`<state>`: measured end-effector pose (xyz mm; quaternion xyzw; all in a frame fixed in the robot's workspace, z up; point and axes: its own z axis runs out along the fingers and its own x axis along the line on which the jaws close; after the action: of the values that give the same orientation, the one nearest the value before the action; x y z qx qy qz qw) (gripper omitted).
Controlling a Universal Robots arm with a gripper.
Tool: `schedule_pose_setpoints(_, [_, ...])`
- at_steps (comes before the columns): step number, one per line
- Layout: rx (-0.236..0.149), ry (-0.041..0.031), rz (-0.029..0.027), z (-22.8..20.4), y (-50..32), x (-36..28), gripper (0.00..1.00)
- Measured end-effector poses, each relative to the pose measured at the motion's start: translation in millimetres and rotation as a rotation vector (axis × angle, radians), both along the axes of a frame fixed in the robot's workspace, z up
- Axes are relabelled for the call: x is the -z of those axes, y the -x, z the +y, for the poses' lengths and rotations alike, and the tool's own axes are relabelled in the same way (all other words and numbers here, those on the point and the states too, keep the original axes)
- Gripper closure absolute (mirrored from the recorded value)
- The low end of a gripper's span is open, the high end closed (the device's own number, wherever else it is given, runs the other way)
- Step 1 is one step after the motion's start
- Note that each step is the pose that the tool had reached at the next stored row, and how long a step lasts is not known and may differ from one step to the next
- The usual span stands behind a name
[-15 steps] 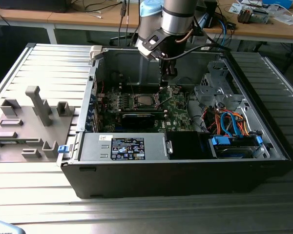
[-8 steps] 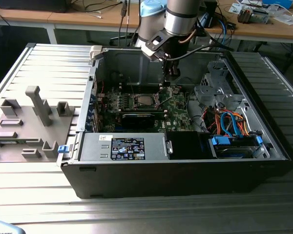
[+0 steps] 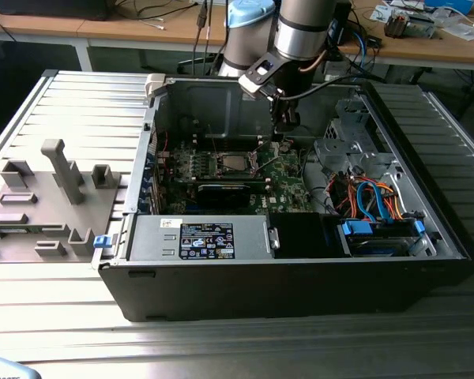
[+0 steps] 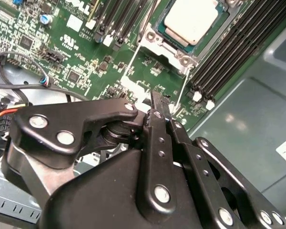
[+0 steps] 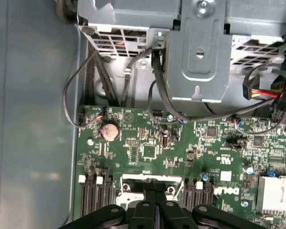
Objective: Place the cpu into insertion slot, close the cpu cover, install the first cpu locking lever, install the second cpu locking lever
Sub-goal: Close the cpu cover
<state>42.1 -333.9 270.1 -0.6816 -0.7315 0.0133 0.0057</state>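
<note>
The table (image 3: 63, 103) carries an open case (image 3: 284, 288), and my arm reaches down into it. The green board (image 5: 205, 157) lies flat on the case floor. The hand (image 4: 157, 102) hovers low over the board, just beside the slot (image 3: 235, 163), toward the exterior view's right. Its fingers are clenched together. I can't tell whether anything thin is pinched between them.

In the second wrist view the cover (image 4: 164, 47) appears to lie down on the slot, framing the cpu (image 4: 189, 18). The cpu sits in the slot with its silver top up. I can't confirm from here that the cover is fully flat.

Two thin wire levers (image 4: 132, 59) run out from the slot toward the hand, one of them close beside the fingertips. They look unlatched to me.

On handling, I judge the cpu light and rigid but easily harmed underneath. It is best touched only at its edges, and it looks seated, so I'd leave it alone. The cover is thin sheet metal, light on its hinge, and easy to bend if pushed off-centre. The levers are springy steel wire, smooth and apt to slip. The free end farthest from the slot gives the best hold and the most leverage.
</note>
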Motion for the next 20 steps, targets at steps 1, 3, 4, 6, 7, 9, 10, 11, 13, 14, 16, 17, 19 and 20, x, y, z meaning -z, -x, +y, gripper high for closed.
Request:
schedule_pose_setpoints(1, [0.0,0.0002,0.0001,-0.1,-1.5,0.2,0.89])
schedule_pose_setpoints(3, [0.0,0.0002,0.0001,-0.1,-3.9,0.9,0.89])
schedule_pose_setpoints(4, [0.0,0.0001,0.0,0.0,-4.7,1.2,0.89])
schedule_pose_setpoints(6, [0.0,0.0001,0.0001,0.0,-8.0,2.0,0.89])
schedule_pose_setpoints(7, [0.0,0.0,0.0001,0.0,-9.5,2.7,0.89])
schedule_pose_setpoints(9, [0.0,0.0001,0.0001,0.0,-11.6,3.8,0.89])
schedule_pose_setpoints(10, [0.0,0.0,0.0001,0.0,-12.3,4.2,0.89])
schedule_pose_setpoints(11, [0.0,0.0001,0.0001,0.0,-13.6,5.4,0.89])
schedule_pose_setpoints(13, [0.0,0.0001,0.0003,0.0,-14.3,8.3,0.89])
schedule_pose_setpoints(14, [0.0,0.0001,0.0003,0.0,-14.7,9.3,0.89])
schedule_pose_setpoints(16, [0.0,0.0002,0.0004,-0.1,-16.6,10.6,0.89])
schedule_pose_setpoints(17, [0.0,0.0001,0.0004,0.0,-19.0,10.7,0.89])
schedule_pose_setpoints(19, [0.0,0.0,0.0005,0.0,-23.0,11.6,0.89])
schedule_pose_setpoints(20, [0.0,0.0002,0.0006,0.0,-23.6,12.6,0.89])
